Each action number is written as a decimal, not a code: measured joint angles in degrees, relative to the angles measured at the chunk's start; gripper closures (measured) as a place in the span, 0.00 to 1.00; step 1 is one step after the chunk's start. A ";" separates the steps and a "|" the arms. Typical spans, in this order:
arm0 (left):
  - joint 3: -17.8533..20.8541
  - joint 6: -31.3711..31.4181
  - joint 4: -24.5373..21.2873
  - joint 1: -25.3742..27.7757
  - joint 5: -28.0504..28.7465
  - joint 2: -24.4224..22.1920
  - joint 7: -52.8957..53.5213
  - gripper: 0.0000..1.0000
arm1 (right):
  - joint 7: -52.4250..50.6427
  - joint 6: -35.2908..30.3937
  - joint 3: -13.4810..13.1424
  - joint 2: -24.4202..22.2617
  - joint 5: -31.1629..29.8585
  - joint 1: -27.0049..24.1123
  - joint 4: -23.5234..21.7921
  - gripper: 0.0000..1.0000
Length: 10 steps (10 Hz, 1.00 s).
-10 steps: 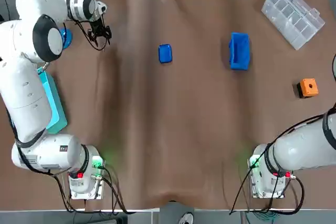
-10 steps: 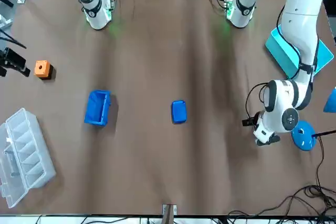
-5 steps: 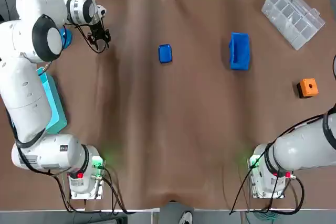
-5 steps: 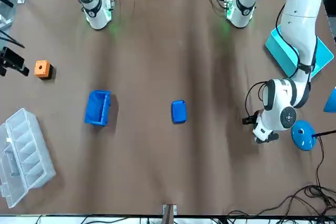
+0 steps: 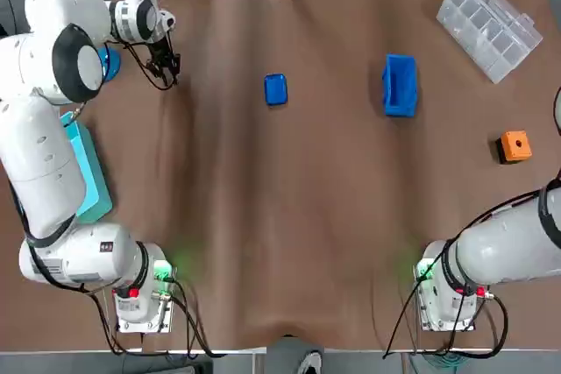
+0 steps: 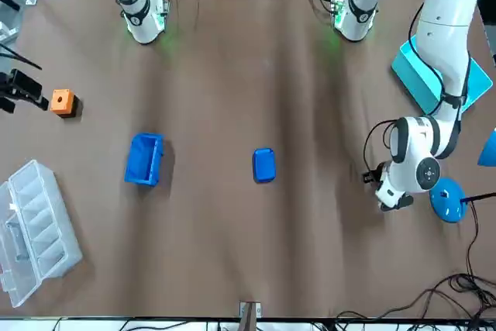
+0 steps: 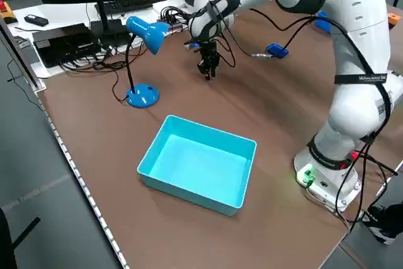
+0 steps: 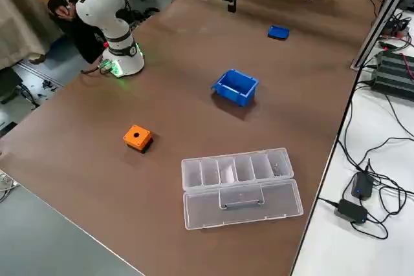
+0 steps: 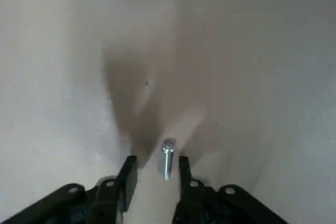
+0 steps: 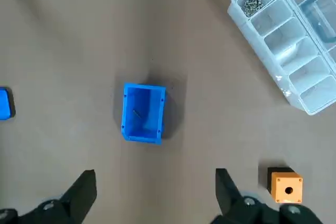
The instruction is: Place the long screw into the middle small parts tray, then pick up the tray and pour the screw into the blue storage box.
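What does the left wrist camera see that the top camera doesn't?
Only the left wrist view shows the screw, sitting between the open fingers of the left tool. Only the top view shows the tray, blue box, clear case and orange block. Both show the left tool and the brown table.

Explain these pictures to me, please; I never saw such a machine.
Two white robot arms stand at a brown table, each ending in a two-finger gripper. The views: overhead, across the table, both sides, and one camera on each wrist. On the table are a small blue tray, a blue storage box, a clear compartment case, an orange block, a teal bin and a lamp. The left gripper is open around a long screw on the table; nothing is held. The right gripper hangs open high above the table.
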 joint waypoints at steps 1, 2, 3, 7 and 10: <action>-0.01 0.03 -0.20 0.00 0.00 0.00 0.00 0.69 | 0.00 0.00 0.09 0.12 0.00 0.28 0.00 0.00; -0.05 0.06 -0.20 -0.01 0.00 -0.01 0.00 0.71 | 0.00 0.00 0.12 0.28 0.00 0.30 0.00 0.00; -0.09 0.09 -0.20 -0.02 0.00 -0.02 0.00 0.73 | -0.05 0.00 0.22 0.44 -0.04 0.22 -0.01 0.00; -0.10 0.34 -0.19 -0.04 0.00 -0.13 0.00 0.94 | -0.08 -0.02 6.87 0.52 -2.09 -5.66 -0.03 0.00; -0.29 0.69 0.10 -0.59 0.00 -2.45 0.00 0.94 | -0.08 0.00 7.29 0.51 -2.13 -6.19 0.02 0.00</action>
